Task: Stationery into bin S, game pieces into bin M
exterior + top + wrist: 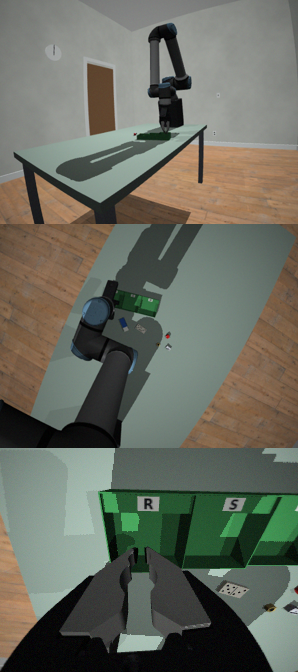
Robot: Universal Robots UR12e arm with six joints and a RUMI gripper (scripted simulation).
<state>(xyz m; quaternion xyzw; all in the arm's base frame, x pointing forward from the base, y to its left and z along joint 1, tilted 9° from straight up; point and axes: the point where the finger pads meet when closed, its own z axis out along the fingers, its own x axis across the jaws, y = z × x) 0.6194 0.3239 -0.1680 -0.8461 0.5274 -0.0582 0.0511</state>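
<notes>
Gripper (pixel 140 554): jaws nearly together, nothing between them; hanging low over the front wall of the bin marked R (pixel 148 528), the leftmost of three joined green bins. Judged a poor station for the task, since R is not a target bin.

Bin marked S (pixel 220 533): middle compartment, upright, looks bare inside.

Bin marked M (pixel 149 306): far end of the row, upright.

Eraser (pixel 123 324), blue and white: stationery, flat on the table just in front of the bins.

Domino (pixel 140 328): game piece, beside the eraser.

Red die (pixel 168 336): game piece, further out.

Small yellow-and-black item (pixel 158 344) and small white-and-grey item (pixel 168 347): near the die, kind not discernible.

All five lie outside the bins; sorting judged not yet begun.

Table (pixel 78 146): pale green top on dark legs, crossed by the arm's long shadow.

Room: wood floor, grey walls, brown door (pixel 100 99), wall clock (pixel 53 52)
</notes>
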